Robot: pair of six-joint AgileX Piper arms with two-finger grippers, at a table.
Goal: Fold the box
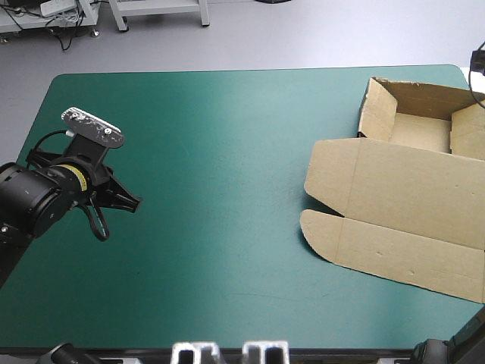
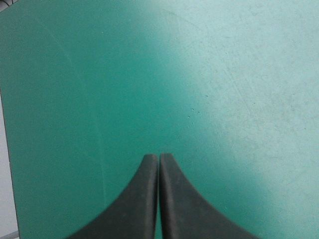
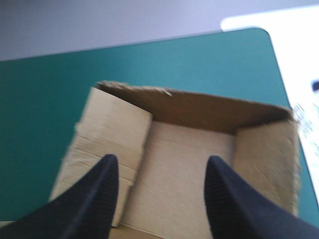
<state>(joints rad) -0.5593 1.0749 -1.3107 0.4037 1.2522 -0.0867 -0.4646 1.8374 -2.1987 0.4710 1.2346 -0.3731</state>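
The brown box [image 1: 402, 201] lies at the table's right side as an open tray with raised walls at the far end and its lid flat, flaps pointing toward the table's middle. In the right wrist view my right gripper [image 3: 162, 162] hovers open above the tray's floor [image 3: 184, 149], one finger over a side wall, nothing between the fingers. That gripper itself is out of the high view. My left gripper [image 1: 133, 202] is far from the box, near the table's left side, shut and empty; in its own view the left gripper [image 2: 159, 156] shows only teal-green cover ahead.
The teal-green cover [image 1: 220, 152] lies bare between the left gripper and the box. The box's right part runs past the high view's right edge. The table's far right corner [image 3: 259, 35] shows beyond the tray.
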